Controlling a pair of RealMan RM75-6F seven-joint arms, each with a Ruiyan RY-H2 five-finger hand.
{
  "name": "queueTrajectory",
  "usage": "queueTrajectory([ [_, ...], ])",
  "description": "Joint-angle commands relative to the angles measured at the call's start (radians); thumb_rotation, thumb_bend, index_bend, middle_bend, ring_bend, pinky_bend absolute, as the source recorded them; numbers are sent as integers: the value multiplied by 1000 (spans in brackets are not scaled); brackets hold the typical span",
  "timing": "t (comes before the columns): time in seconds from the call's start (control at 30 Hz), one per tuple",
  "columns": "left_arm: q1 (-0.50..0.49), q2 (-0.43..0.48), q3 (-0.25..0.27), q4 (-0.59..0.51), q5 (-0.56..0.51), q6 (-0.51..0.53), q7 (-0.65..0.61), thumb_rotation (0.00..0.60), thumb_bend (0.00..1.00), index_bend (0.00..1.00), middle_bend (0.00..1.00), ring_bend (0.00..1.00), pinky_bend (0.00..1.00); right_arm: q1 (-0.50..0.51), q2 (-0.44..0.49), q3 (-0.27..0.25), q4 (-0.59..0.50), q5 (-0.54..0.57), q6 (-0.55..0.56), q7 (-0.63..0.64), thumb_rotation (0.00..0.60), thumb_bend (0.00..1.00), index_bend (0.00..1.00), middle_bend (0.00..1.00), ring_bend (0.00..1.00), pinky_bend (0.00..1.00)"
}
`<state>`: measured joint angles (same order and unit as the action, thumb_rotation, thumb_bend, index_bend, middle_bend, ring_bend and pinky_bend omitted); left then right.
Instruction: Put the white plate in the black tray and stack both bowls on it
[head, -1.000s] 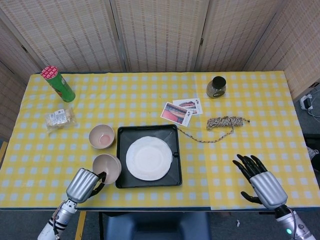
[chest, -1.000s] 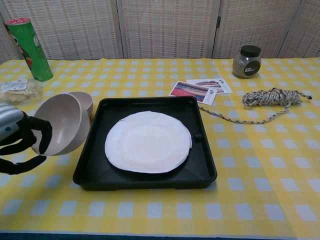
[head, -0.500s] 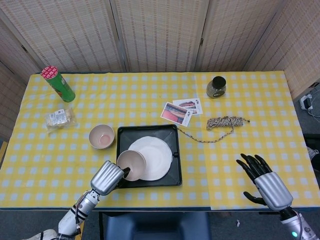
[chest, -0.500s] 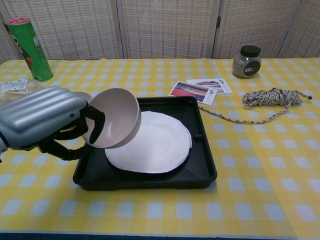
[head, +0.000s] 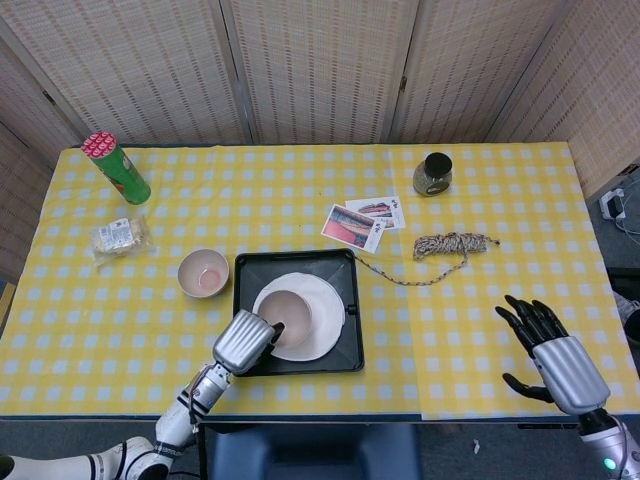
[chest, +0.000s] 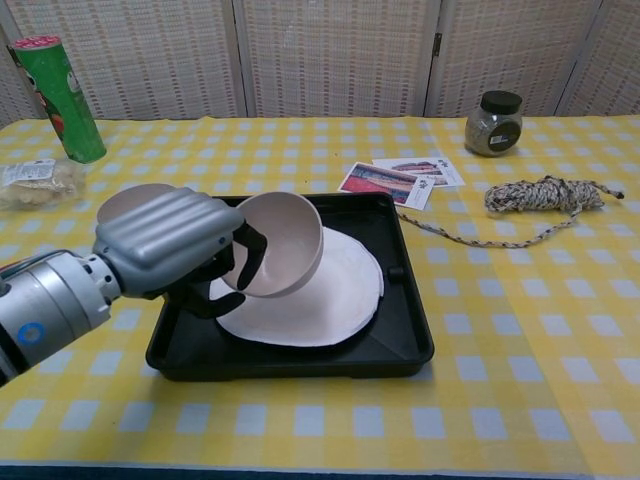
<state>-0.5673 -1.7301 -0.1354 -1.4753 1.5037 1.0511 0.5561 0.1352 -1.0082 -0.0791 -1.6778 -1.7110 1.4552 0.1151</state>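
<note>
Left hand (chest: 175, 245) grips beige bowl (chest: 280, 243), tilted, above white plate (chest: 345, 285) in black tray (chest: 400, 340). Level first, lower onto plate's centre, then release. Right hand (head: 555, 350) open, idle, well right of tray.

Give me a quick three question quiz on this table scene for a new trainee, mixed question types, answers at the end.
1. True or false: the white plate lies in the black tray.
2. Which hand holds a bowl? A) left B) right
3. Fill in: the other bowl sits on the ______, left of the tray.

Key: 1 true. 2 A, the left hand holds the bowl over the plate; the right hand holds nothing. 3 tablecloth.
</note>
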Motion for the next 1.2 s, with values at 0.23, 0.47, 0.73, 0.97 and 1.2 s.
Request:
queueTrajectory([
  [0.23,-75,-67,-27,72,-53,-56,5,600,442,654,1000,1000,1000,8,19,23,11,57,-29,55,600,250,0,0,0,0],
  [0.47,-95,-85,-26,88,-84,-61,10,600,442,629,1000,1000,1000,7,26,25,17,63,-34,71,600,251,0,0,0,0],
  [0.73,-98,-85,-5,79,-82,-27,39,600,442,589,1000,1000,1000,4,25,23,16,54,-36,69,600,250,0,0,0,0],
  [0.97,-86,-54,6,22,-61,30,52,600,441,533,1000,1000,1000,4,22,21,14,45,-40,61,600,250,0,0,0,0],
  [1.2,-59,5,19,-73,-37,98,73,600,431,463,1000,1000,1000,3,18,16,11,31,-40,51,600,250,0,0,0,0],
])
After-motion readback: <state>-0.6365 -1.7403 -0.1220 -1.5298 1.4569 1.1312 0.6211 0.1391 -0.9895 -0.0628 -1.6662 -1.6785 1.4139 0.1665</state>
